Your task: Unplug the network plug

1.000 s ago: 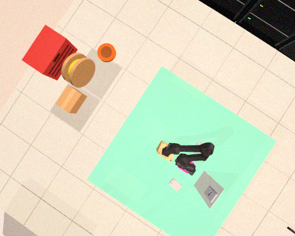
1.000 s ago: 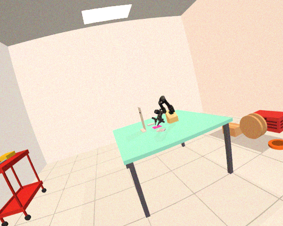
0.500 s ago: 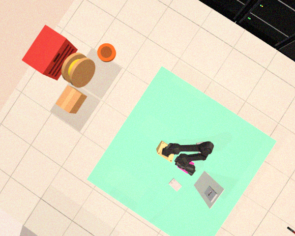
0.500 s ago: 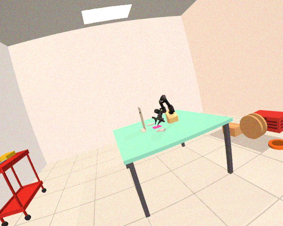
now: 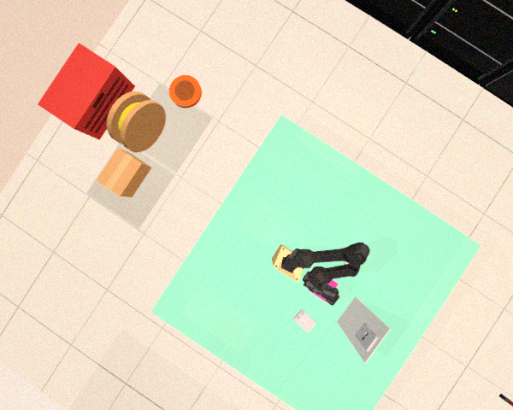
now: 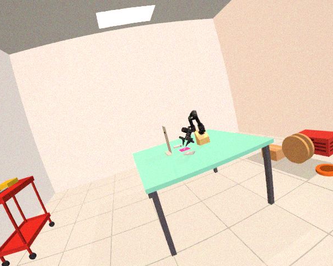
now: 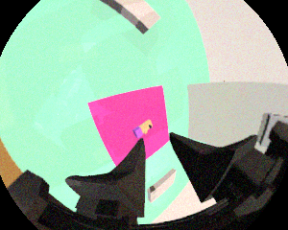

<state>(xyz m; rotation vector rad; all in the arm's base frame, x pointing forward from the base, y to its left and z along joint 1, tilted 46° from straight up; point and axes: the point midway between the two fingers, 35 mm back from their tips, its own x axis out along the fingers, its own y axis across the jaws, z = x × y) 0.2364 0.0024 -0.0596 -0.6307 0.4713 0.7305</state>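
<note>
Beyond the parted, empty black jaws [image 5: 333,301] [image 6: 184,144], a sideways retreat could nudge the small tan-and-purple plug [image 7: 143,128] off the flat magenta square [image 5: 333,284] [image 7: 130,115]

From the top, find the plug [image 7: 143,128] on the marked square [image 5: 333,284] [image 6: 185,149] [image 7: 127,115], and the square on the counter [image 5: 248,212] [image 6: 232,146] [image 7: 58,72]. Reading clockwise around the square, see the slim block [image 5: 345,263] [image 6: 177,146] [image 7: 134,11] at one o'clock, the upright panel [image 5: 354,313] [image 6: 167,140] between four and five, the flat block [image 5: 303,320] [image 6: 189,153] [image 7: 161,185] at seven, the arm's base [image 5: 297,277] [image 6: 203,140] at ten. Off the counter, find the crate [image 5: 79,88] [image 6: 328,143] and spool [image 5: 144,127] [image 6: 293,148] at ten, the ring [image 5: 173,90] [image 6: 318,170] at eleven, the racks [image 5: 477,42] at one.
</note>
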